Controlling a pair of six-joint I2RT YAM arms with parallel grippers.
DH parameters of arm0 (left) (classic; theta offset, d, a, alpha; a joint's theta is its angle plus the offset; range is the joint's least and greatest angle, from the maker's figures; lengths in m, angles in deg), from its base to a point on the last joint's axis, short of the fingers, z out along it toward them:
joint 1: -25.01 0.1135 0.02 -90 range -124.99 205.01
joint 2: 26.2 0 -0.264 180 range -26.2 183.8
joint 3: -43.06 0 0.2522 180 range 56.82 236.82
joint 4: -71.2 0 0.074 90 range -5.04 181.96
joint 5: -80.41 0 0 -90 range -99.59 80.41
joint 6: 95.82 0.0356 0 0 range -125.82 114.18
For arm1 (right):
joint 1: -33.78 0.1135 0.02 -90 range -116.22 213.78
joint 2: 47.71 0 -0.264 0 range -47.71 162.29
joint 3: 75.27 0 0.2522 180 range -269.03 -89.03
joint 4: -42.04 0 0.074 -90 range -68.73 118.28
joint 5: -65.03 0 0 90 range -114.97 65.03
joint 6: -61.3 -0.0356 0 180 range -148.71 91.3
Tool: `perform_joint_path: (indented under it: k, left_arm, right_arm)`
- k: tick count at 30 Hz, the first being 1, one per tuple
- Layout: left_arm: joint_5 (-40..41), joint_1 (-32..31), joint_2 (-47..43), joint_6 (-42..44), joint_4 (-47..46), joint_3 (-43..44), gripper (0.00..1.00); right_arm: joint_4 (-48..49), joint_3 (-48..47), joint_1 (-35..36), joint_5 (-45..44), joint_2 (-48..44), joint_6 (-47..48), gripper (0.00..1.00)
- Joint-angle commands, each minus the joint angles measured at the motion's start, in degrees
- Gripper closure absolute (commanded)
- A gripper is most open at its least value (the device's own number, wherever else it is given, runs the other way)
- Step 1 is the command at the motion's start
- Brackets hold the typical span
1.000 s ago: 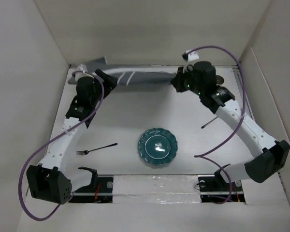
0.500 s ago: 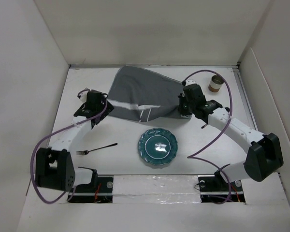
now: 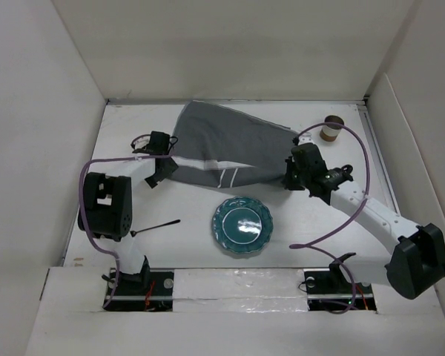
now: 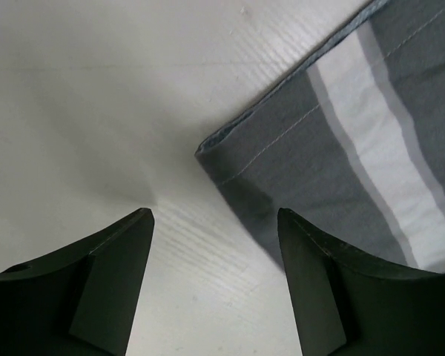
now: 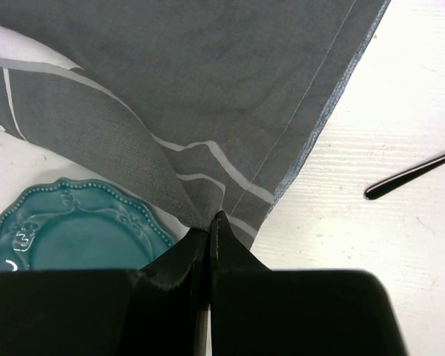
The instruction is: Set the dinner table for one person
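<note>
White dinner table [image 3: 185, 204] lies under both arms, long axis left-right in top view; right gripper [image 5: 210, 222] pinching a fold of striped grey mat [image 3: 222, 144], left gripper [image 4: 213, 216] spread over its corner

Bright even overhead light, soft shadows, wrist foregrounds blurred.

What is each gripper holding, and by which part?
Right gripper is shut on the grey striped mat, pinching a bunched fold at its near edge beside the hem. Left gripper is open and holds nothing; the mat's corner lies just ahead of it.
</note>
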Motion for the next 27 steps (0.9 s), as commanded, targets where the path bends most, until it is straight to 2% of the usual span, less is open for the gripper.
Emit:
perform_joint_path:
  k: [1, 2, 3, 4, 5, 6, 11, 16, 17, 18, 27]
  left_arm:
    - [2.27, 0.09, 3.76, -1.19, -0.47, 4.16, 0.36]
    - [1.83, 0.09, 5.17, -1.28, -0.21, 5.99, 0.44]
    - [1.57, 0.09, 7.62, -1.54, 0.84, 7.32, 0.68]
    - [1.56, 0.09, 7.64, -1.54, 0.94, 7.33, 0.68]
    - [1.13, 0.09, 8.16, -1.63, 1.03, 7.68, 0.96]
    - [1.04, 0.09, 8.34, -1.54, 1.20, 7.68, 1.00]
    - [2.44, 0.61, 3.79, -1.11, 1.20, 5.84, 1.00]
    - [0.86, 0.62, -10.35, 3.63, -0.02, 7.33, 1.00]
    - [0.77, 0.62, -12.90, 4.43, -0.11, 8.90, 1.00]
    - [0.60, 0.62, -18.32, 6.17, 0.32, 11.43, 1.00]
    - [-2.39, 0.62, -27.16, 8.56, 4.63, 27.27, 1.00]
  right_arm:
    - [-0.59, 0.28, -0.76, -0.93, -1.76, -1.73, 1.00]
    - [-0.77, 0.37, -0.76, -0.75, -1.85, -1.82, 1.00]
    - [-0.85, 0.37, -1.29, -0.75, -2.11, -2.00, 1.00]
    - [-0.86, 0.28, -1.29, -0.75, -2.11, -2.00, 1.00]
    - [-1.03, 0.19, -1.81, -0.84, -1.94, -1.91, 1.00]
    - [-1.55, -0.07, -1.82, -1.27, -1.76, -2.00, 1.00]
    - [-2.61, -1.83, -4.27, -2.42, -0.18, -2.35, 1.00]
    - [-4.28, -8.23, -4.81, -2.68, -0.88, -2.00, 1.00]
    - [-4.98, -10.25, -4.81, -3.12, -1.49, -1.74, 1.00]
    - [-8.38, -16.97, -4.28, -3.90, -2.11, -1.12, 1.00]
    - [-13.42, -31.87, -2.17, -4.26, -9.05, -0.42, 1.00]
